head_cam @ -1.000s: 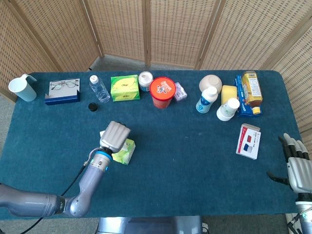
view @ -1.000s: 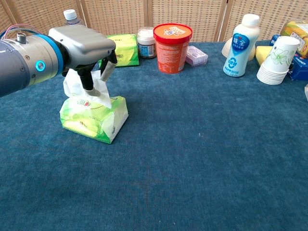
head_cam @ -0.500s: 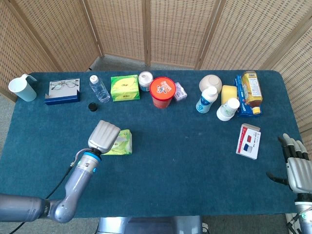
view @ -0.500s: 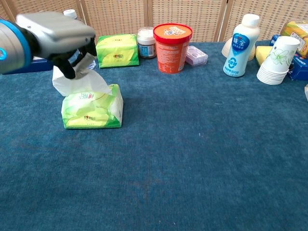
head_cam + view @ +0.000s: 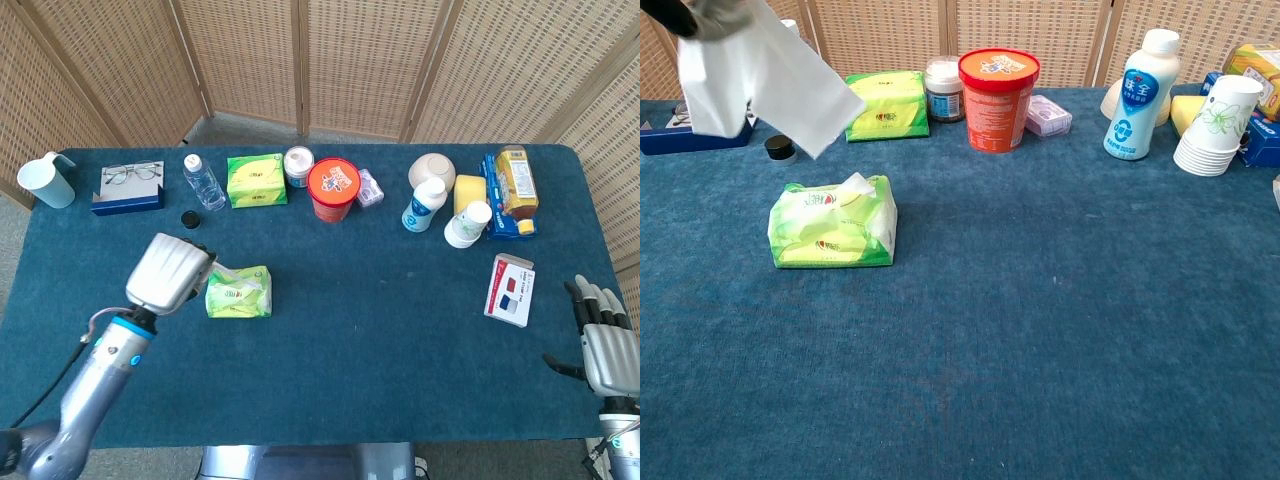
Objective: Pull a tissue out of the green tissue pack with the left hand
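Note:
The green tissue pack [image 5: 238, 292] lies flat on the blue table, left of centre, with a fresh white tissue poking from its slot [image 5: 852, 184]. My left hand [image 5: 170, 272] is raised above and left of the pack; in the chest view only its dark fingers [image 5: 680, 12] show at the top left corner. It holds a pulled-out white tissue [image 5: 760, 80], which hangs free, clear of the pack [image 5: 832, 222]. My right hand [image 5: 605, 340] hovers at the table's right front edge, fingers spread and holding nothing.
Along the back stand a second green pack [image 5: 256, 180], a red tub [image 5: 333, 188], a water bottle [image 5: 203, 182], glasses on a blue case [image 5: 130, 186] and a pale cup [image 5: 45, 182]. A black cap [image 5: 188, 218] lies near the left hand. Bottles, cups and boxes [image 5: 467, 224] crowd the back right.
The left hand has lifted up and to the left, drawing the tissue fully out of the pack. The pack turned and settled flat. The right hand has barely moved.

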Controlling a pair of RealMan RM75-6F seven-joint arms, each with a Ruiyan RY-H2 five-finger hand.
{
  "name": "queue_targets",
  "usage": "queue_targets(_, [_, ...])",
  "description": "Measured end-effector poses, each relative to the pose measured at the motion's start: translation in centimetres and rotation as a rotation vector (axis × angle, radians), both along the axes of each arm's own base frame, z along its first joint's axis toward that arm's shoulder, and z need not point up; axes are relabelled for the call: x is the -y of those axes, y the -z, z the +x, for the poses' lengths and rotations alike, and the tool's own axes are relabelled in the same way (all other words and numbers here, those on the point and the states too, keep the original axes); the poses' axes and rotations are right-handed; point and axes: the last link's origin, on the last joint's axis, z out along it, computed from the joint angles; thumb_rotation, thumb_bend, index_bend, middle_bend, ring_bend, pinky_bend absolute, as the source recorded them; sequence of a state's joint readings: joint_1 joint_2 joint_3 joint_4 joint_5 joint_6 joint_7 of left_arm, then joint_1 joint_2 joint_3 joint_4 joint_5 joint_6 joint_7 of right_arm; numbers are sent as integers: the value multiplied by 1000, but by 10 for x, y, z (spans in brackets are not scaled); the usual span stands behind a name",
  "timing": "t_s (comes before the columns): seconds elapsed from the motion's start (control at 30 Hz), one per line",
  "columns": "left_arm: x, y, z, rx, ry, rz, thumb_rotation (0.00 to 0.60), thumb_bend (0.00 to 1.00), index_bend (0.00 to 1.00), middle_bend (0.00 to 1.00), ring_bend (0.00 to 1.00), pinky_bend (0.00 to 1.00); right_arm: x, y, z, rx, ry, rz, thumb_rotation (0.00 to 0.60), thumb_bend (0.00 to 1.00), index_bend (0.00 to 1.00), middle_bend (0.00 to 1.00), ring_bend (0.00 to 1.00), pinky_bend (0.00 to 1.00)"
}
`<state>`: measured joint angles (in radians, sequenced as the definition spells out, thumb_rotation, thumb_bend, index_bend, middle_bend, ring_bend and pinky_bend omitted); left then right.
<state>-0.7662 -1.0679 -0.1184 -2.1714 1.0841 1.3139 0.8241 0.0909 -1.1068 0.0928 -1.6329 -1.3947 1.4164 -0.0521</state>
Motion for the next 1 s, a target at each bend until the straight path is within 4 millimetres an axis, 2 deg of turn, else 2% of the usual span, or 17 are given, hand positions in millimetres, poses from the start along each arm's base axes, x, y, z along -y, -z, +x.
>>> queue_targets(0.1, [14, -10, -4, -11, 47, -19, 600, 569, 750, 711, 707, 871, 0, 3, 1, -8, -1, 5, 600, 0, 0, 0, 0, 0])
queue_targets(0.27, [39, -5, -23, -48, 105, -110, 600, 565, 750, 711, 691, 871, 0, 6, 2, -19, -3, 10, 600, 0, 0, 0, 0, 0])
queue_targets(0.4, [58, 2, -54, -119, 137, -164, 600, 553, 731, 690, 632, 867, 0, 7, 2, -21, -4, 11, 600, 0, 0, 0, 0, 0])
queue_targets(0.47, [63, 6, -76, -164, 121, -191, 600, 544, 700, 655, 578, 832, 0, 7, 2, -23, -4, 12, 600, 0, 0, 0, 0, 0])
queue_targets(0.5, [65, 8, -86, -179, 105, -204, 600, 530, 660, 610, 520, 779, 0, 8, 2, -24, -4, 12, 600, 0, 0, 0, 0, 0])
queue_targets(0.57, [69, 13, -112, -212, 59, -239, 600, 481, 502, 418, 329, 611, 0, 8, 2, -26, -4, 13, 600, 0, 0, 0, 0, 0])
queue_targets(0.63, [75, 16, -136, -247, 8, -277, 600, 341, 200, 96, 65, 307, 0, 8, 2, -28, -3, 13, 600, 0, 0, 0, 0, 0])
queue_targets(0.67, [79, 18, -150, -270, -32, -303, 600, 274, 117, 34, 19, 228, 0, 9, 2, -29, -2, 14, 600, 0, 0, 0, 0, 0])
queue_targets(0.7, [83, 19, -158, -282, -61, -319, 600, 167, 39, 0, 0, 155, 0, 9, 2, -30, -1, 15, 600, 0, 0, 0, 0, 0])
queue_targets(0.73, [86, 19, -163, -289, -83, -330, 600, 79, 6, 0, 0, 129, 0, 9, 2, -31, 0, 16, 600, 0, 0, 0, 0, 0])
queue_targets(0.8, [90, 19, -167, -283, -103, -334, 600, 3, 0, 0, 0, 112, 0, 10, 2, -34, 1, 18, 600, 0, 0, 0, 0, 0])
queue_targets(1.0, [106, 2, -165, -159, -98, -261, 600, 0, 0, 0, 0, 84, -1, 11, 3, -40, -1, 19, 600, 0, 0, 0, 0, 0])
